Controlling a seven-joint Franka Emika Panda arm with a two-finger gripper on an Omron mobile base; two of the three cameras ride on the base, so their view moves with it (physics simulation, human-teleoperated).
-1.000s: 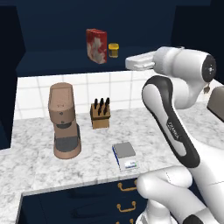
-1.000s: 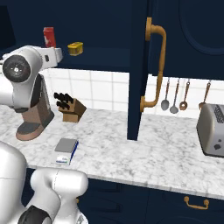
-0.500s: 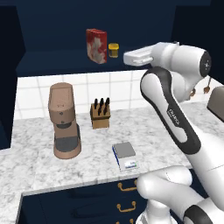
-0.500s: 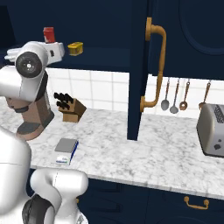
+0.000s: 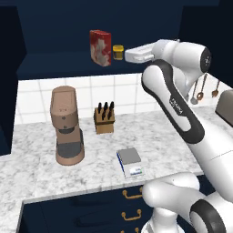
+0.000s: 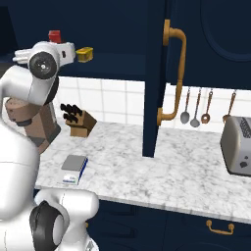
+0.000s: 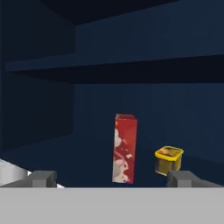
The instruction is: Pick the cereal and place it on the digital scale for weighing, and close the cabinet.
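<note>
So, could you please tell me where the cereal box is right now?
The cereal stands upright on the bottom shelf inside the open cabinet, above the counter, with the small yellow jar just to its right in the left base view.

No lettering is legible anywhere; marks on the arm (image 5: pixel 179 109) are blurred.
</note>
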